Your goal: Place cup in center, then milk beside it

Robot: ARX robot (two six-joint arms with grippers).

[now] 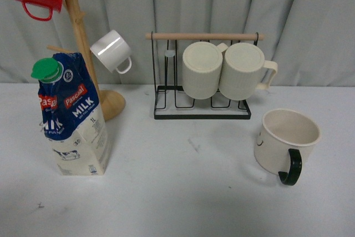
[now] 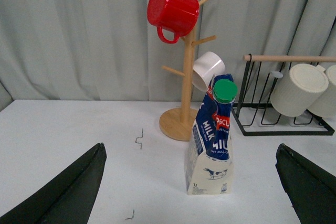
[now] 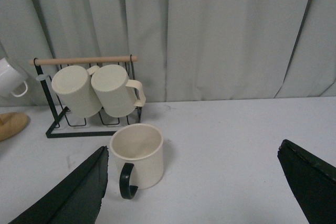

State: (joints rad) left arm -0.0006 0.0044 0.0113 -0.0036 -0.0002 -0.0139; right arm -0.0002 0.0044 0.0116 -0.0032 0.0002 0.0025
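**Both arms idle, cup not yet taken: first step pending**

Right gripper: fingers spread wide, nothing between them, held above bare table. The cup stands upright just ahead of it and off toward one finger, black handle turned back toward the robot.

Left gripper: likewise wide open and empty, facing the milk, which stands upright with its green cap on.

Positions, front view: cup at the right front of the table, milk at the left, the center lying bare between them. Its corner marks are faint; only a few small dark ticks show.

Judgement, step in hand: the cup goes first, and the right arm is the nearer one. The handle faces the arm, so I would close across the body or pinch the rim wall clear of the handle, not on the handle itself. Square the jaws to the cup before closing; a wide mug may slip if caught off-centre. Lift only a little, carry it leftward, set it down flat.

Room: the wire rack with its two ribbed mugs stands behind the cup, apart from it. The path to the center looks open. The milk stands close to the mug tree, a white mug hanging near its cap, so lift the carton away from the tree.
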